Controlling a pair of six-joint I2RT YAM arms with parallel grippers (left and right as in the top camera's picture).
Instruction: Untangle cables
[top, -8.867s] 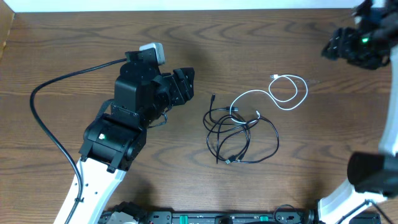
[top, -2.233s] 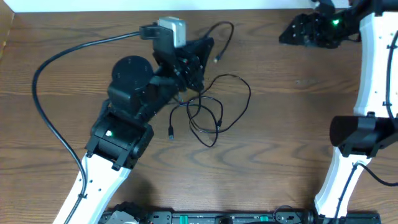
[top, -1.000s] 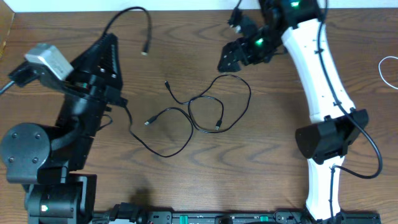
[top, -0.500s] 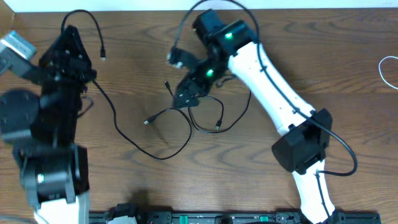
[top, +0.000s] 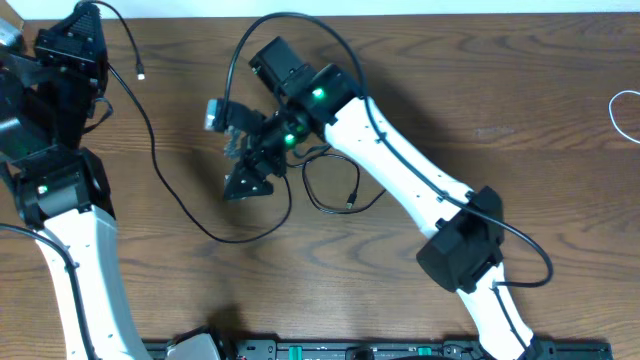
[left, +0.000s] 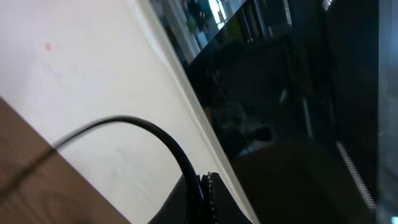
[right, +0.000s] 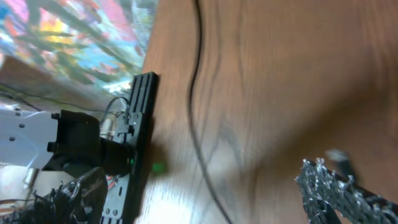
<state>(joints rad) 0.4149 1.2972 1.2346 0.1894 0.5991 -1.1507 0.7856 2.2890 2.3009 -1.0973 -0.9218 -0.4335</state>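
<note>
My left gripper (top: 88, 12) is at the table's far-left back corner, shut on one black cable (top: 170, 195). That cable's plug end (top: 140, 74) dangles beside it, and the rest trails down to the table's middle. In the left wrist view the cable (left: 143, 127) arcs out of the closed left gripper (left: 204, 190). My right gripper (top: 245, 178) hovers open over this cable's far end. In the right wrist view the thin cable (right: 198, 140) runs between the wide-apart fingers (right: 339, 186). A second black cable (top: 357, 180) lies looped under the right arm. A white cable (top: 622, 100) shows at the right edge.
The right arm (top: 400, 170) stretches diagonally across the table from the front right. Its thick black wire (top: 250, 40) arches over the back. A black rail (top: 350, 350) lines the front edge, also seen in the right wrist view as a black rail (right: 134, 130).
The right arm has swung left and forward, its gripper now over the stretched cable. The left gripper has drawn its cable farther toward the back-left corner, straightening it away from the loop.
</note>
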